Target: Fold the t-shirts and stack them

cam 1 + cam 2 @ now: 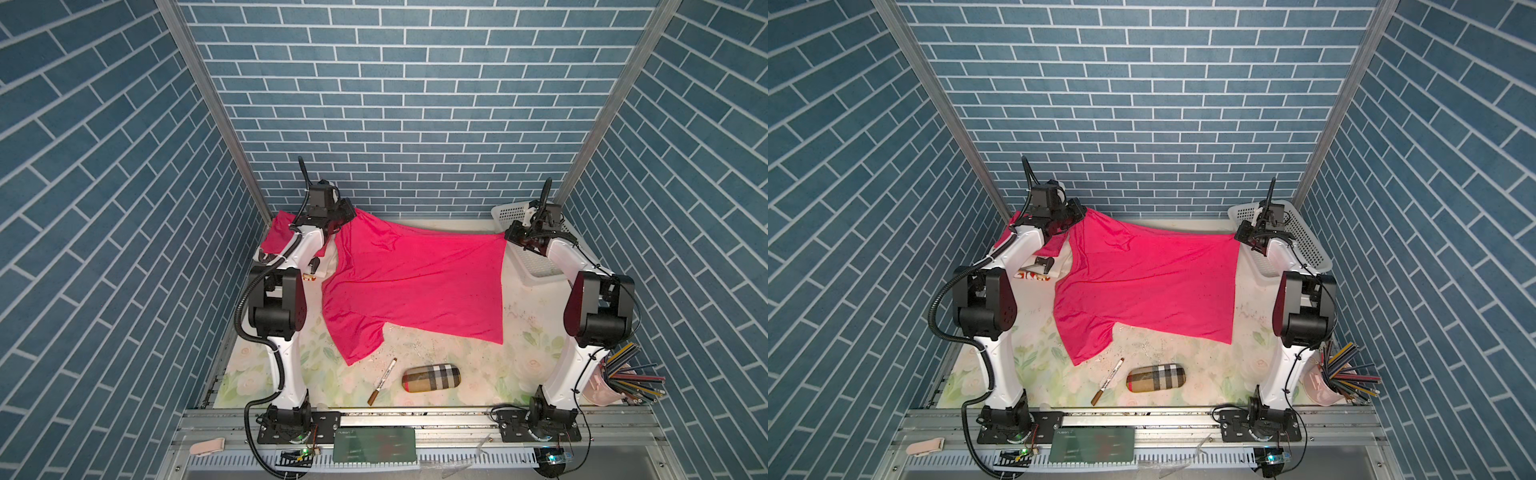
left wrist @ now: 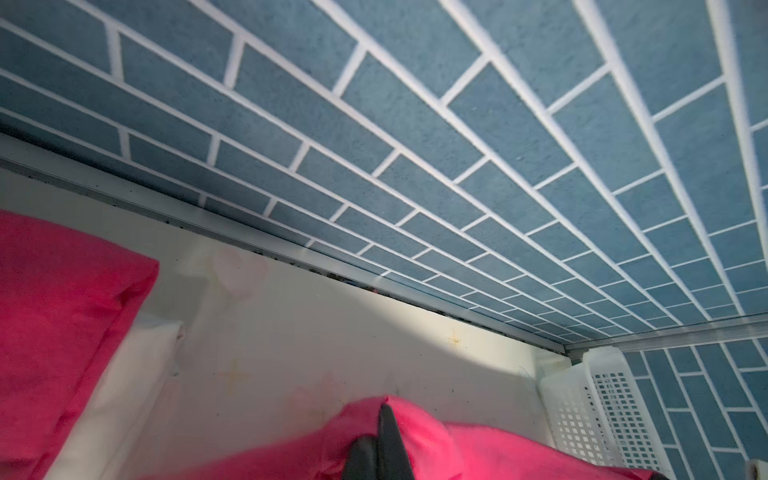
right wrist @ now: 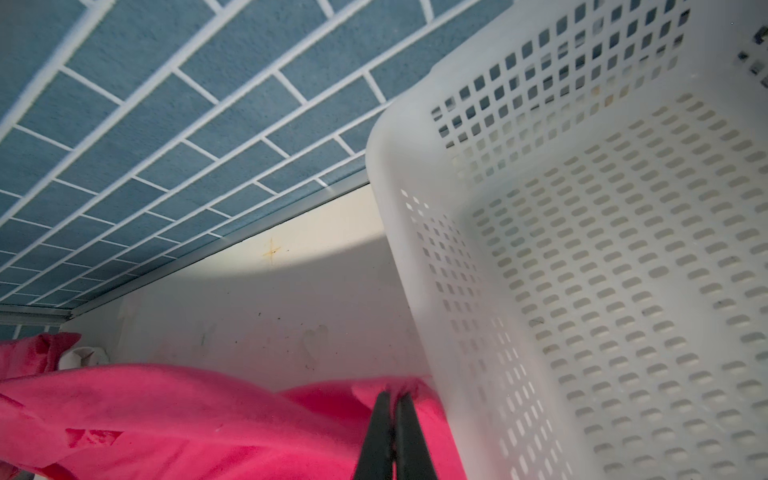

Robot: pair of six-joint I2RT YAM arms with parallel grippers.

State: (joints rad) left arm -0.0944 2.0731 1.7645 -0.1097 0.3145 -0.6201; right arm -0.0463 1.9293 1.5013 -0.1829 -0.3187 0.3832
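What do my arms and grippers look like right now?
The left arm and right arm: white links, black joint housings. Ribbed black hose on the left, thin black cable on the right. The left gripper and right gripper: slim black fingers.

Bright overhead light fills my counter (image 1: 490, 374) in both top views, walls (image 1: 83, 166) splayed outward. My wrist views are dimmer: a curved shadow crosses the counter, the near shirt (image 3: 166, 415) blurred.
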